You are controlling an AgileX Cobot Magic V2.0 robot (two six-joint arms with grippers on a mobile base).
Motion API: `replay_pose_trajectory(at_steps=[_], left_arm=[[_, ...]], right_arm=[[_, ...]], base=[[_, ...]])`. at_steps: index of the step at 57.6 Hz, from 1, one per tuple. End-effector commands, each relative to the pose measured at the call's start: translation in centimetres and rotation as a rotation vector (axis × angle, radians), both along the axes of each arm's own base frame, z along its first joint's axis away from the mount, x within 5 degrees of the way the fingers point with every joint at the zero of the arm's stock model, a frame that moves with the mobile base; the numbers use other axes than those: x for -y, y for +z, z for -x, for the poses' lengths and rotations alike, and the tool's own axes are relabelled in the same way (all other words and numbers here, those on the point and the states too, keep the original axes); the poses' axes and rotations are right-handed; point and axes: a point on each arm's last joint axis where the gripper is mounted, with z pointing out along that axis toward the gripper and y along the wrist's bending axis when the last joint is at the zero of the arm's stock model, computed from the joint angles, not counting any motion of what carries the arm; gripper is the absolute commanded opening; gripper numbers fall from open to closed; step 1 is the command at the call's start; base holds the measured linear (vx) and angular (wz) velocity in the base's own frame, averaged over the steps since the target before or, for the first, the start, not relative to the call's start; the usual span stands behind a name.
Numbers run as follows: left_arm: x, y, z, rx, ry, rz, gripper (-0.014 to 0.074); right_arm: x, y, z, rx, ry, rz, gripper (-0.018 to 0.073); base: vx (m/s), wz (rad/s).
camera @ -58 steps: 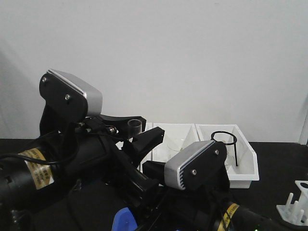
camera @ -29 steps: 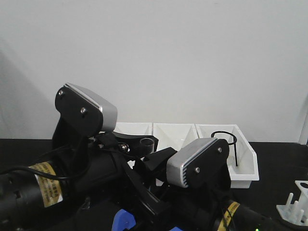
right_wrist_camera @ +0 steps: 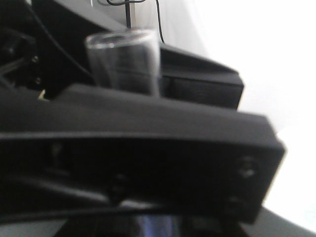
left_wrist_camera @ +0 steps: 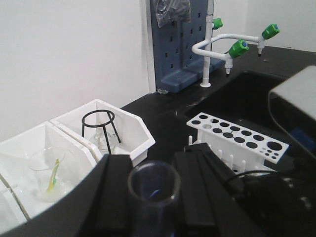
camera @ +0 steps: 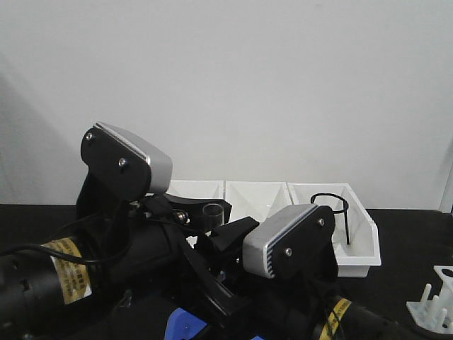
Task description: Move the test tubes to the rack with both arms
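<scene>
L gripper (left_wrist_camera: 153,217) clamps tube (left_wrist_camera: 154,183) upright; rack (left_wrist_camera: 237,140) lies to its right, nearer R gripper (camera: 232,237), whose opening I can't tell.

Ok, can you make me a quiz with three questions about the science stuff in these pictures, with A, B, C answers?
1. Where is the black wire ring?
A in a white bin
B on a chair
C on the floor

2. What colour are the tap tips?
A red
B green
C yellow

3. How are the holes of the white rack?
A all full
B half full
C empty

Answers:
1 A, it stands inside the bin's walls.
2 B, all three tips are green.
3 C, nothing stands in any hole that shows; one test tube sits between the fingers of the left gripper.
</scene>
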Motion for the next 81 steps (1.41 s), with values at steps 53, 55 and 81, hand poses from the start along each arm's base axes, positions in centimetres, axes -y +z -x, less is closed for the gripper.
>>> replay_pose_trajectory(at_steps=[53, 55, 81], left_arm=[[-0.7, 4.1, 0.8, 0.136, -0.009, 0.183, 0.0442], [-0.8, 4.7, 0.9, 0.155, -0.010, 0.191, 0.0442], [-4.3, 8.6, 1.7, 0.242, 0.057, 0.196, 0.0315]], right_arm=[[0.3, 2.2, 0.2, 0.064, -0.005, -0.087, -0.0008], [0.3, 2.2, 0.2, 0.063, -0.005, -0.087, -0.0008], [1.2, 2.0, -0.6, 0.056, -0.048, -0.061, -0.0008]], base=[[0.00, 0.00], [0.00, 0.00], [0.00, 0.00]])
